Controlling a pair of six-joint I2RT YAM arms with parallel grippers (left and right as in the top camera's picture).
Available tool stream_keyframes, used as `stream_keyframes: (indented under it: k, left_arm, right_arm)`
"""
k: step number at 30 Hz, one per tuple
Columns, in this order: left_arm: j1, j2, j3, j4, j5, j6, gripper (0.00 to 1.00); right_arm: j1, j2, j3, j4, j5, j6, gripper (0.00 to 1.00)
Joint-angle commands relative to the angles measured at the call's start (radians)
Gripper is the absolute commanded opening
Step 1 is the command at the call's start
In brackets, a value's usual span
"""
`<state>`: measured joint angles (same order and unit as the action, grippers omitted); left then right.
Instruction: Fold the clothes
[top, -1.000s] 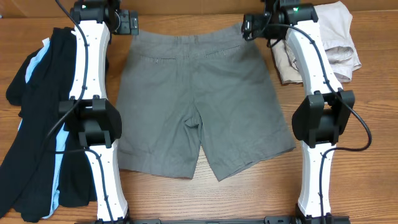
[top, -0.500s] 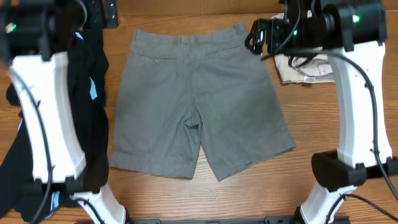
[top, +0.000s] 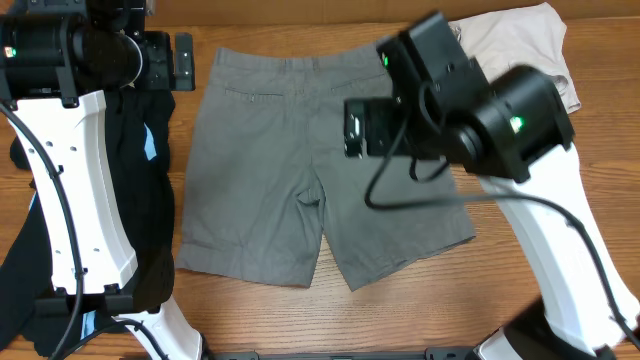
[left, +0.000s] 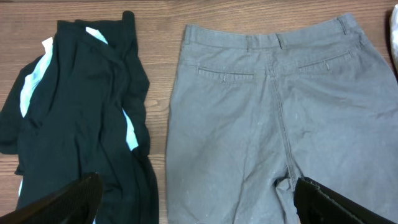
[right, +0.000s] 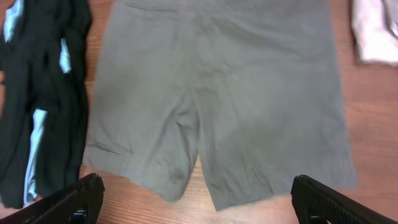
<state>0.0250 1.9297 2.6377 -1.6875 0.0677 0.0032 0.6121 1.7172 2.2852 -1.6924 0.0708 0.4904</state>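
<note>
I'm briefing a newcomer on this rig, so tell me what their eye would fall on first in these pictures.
The mid-grey shorts dominate, spread flat at the centre of the table with back pockets up. Left of them lies a crumpled black garment with light-blue stripes; a beige garment sits at the far right corner. The right arm hangs large above the shorts' right side.

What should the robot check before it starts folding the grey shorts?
1. Shorts flat and spread out: ok.
2. Left gripper open, empty: ok.
3. Right gripper open, empty: ok.
4. Black clothes off the shorts, strip of table between: ok.
5. Beige clothes off the shorts: ok.
6. Grippers down at a shorts edge: not ok, both are high above.
</note>
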Motion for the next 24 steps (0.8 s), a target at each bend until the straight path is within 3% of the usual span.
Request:
stream_keyframes:
  k: [1, 6, 13, 24]
  left_arm:
    - [-0.022, -0.002, -0.001, -0.002, 0.012, 0.017, 1.00]
    - [-0.060, -0.032, -0.025, -0.002, 0.011, 0.017, 1.00]
    - [-0.106, -0.143, -0.160, -0.002, 0.003, 0.015, 1.00]
    - [-0.114, -0.304, -0.452, 0.067, -0.075, -0.135, 1.00]
  right_arm:
    - [0.008, -0.105, -0.168, -0.002, 0.115, 0.153, 1.00]
    - [0.008, -0.284, -0.499, 0.070, 0.145, 0.270, 1.00]
    - [-0.041, -0.529, -0.925, 0.290, 0.090, 0.289, 1.00]
    - [-0.430, -0.472, -1.215, 0.570, -0.218, 0.082, 1.00]
